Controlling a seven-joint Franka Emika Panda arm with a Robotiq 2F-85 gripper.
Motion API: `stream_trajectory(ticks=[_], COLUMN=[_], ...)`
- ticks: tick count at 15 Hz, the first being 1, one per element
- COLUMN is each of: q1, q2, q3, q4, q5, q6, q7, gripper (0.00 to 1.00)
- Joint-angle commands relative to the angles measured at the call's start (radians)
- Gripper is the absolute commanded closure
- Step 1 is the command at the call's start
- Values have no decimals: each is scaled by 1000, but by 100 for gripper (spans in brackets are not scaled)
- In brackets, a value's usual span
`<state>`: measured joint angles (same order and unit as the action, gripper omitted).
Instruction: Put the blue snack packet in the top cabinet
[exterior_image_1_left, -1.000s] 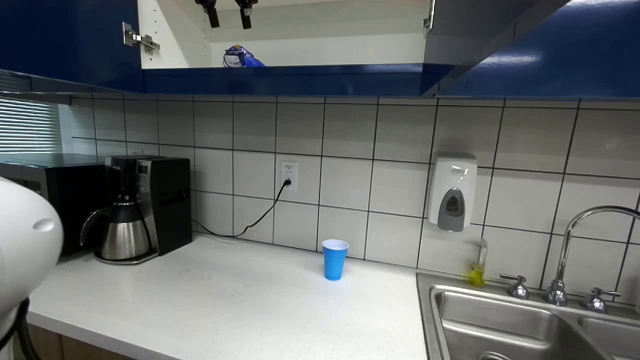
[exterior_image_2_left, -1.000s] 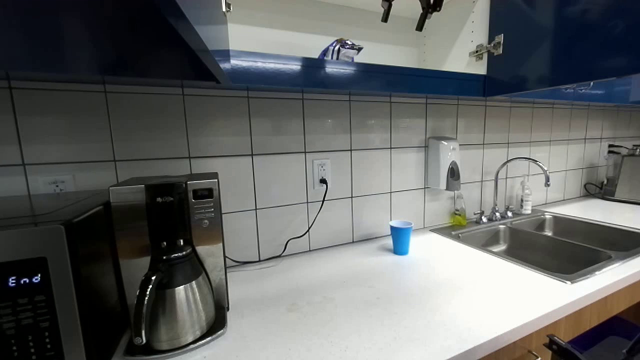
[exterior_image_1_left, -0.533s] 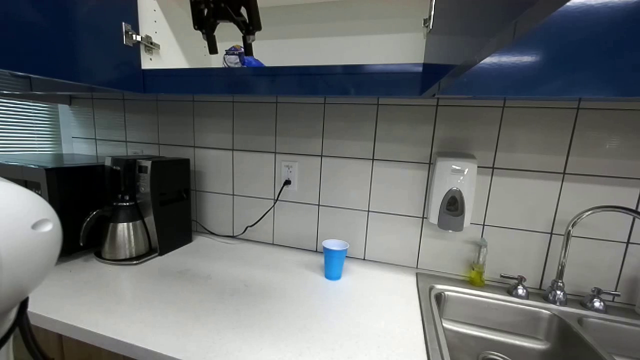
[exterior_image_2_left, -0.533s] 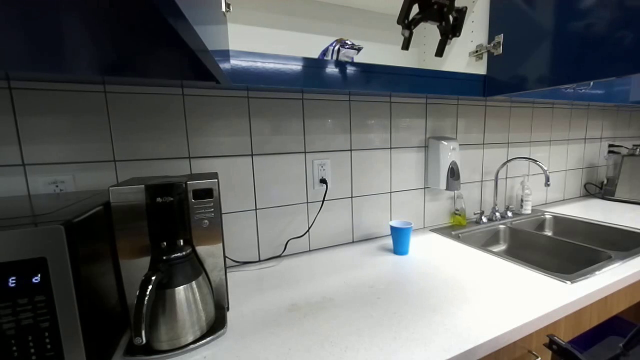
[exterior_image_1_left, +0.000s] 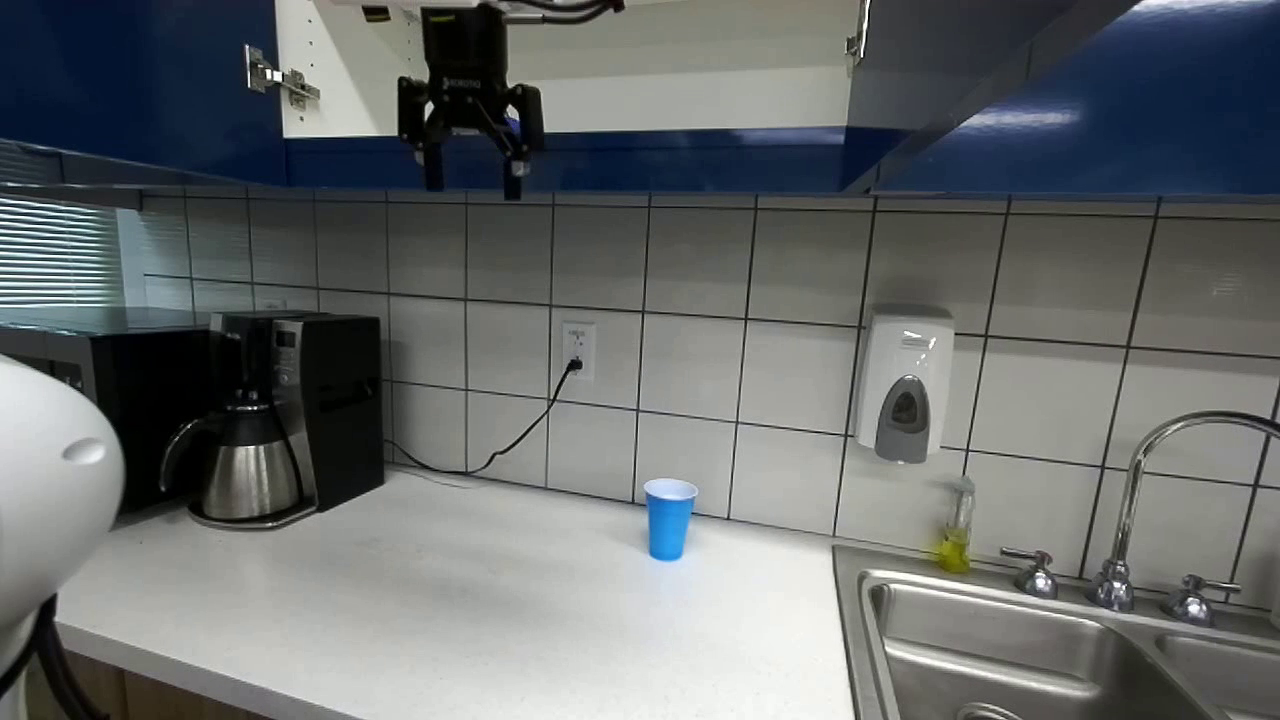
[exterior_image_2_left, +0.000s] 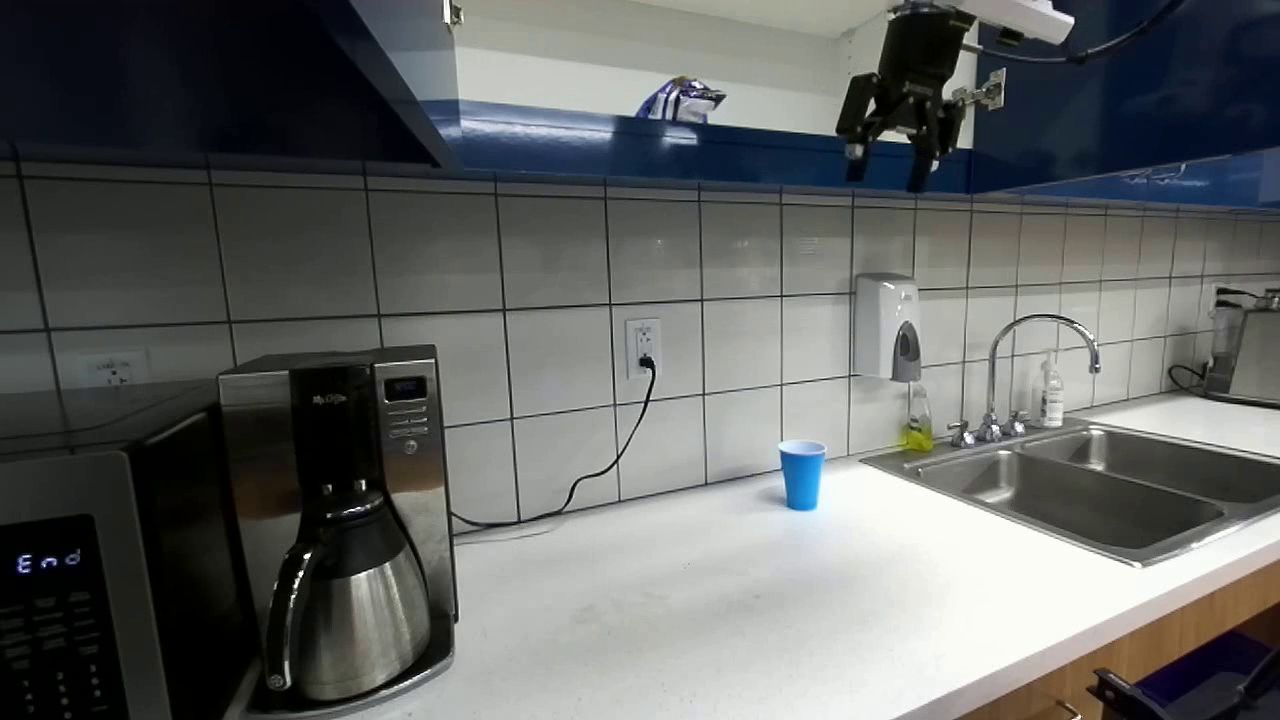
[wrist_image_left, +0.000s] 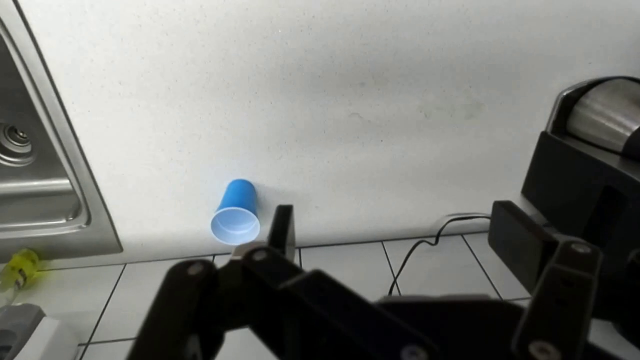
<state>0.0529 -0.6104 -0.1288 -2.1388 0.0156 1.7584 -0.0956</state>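
Note:
The blue snack packet (exterior_image_2_left: 683, 100) lies inside the top cabinet, just behind its lower front edge. In an exterior view my gripper almost wholly hides it. The top cabinet (exterior_image_1_left: 690, 160) has its dark-blue doors open and a pale interior; its lower edge also shows in an exterior view (exterior_image_2_left: 600, 143). My gripper (exterior_image_1_left: 473, 185) is open and empty, pointing down in front of the cabinet, with fingertips level with its lower edge in the picture. It also shows in an exterior view (exterior_image_2_left: 888, 175), apart from the packet. In the wrist view its fingers (wrist_image_left: 395, 235) are wide apart with nothing between them.
A light-blue cup (exterior_image_1_left: 668, 520) stands on the white counter (exterior_image_1_left: 450, 600). The coffee maker (exterior_image_2_left: 340, 530) and microwave (exterior_image_2_left: 110, 580) are at one end, the sink (exterior_image_2_left: 1100, 490) at the other. A soap dispenser (exterior_image_1_left: 907, 385) hangs on the wall. Open cabinet doors (exterior_image_1_left: 130, 90) flank the opening.
My gripper has moved down from high in the cabinet opening to its lower edge, and more of the wrist now shows. It stays open. The packet has not moved.

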Motion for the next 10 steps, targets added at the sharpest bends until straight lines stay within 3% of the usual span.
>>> stream_trajectory(ticks=[1, 10], q1=[-32, -66], q2=[-19, 3], q3=[-21, -27], q4=[-77, -143], q5=[12, 9], q6=[1, -2], q7=[-70, -71], gripper=[0, 0])
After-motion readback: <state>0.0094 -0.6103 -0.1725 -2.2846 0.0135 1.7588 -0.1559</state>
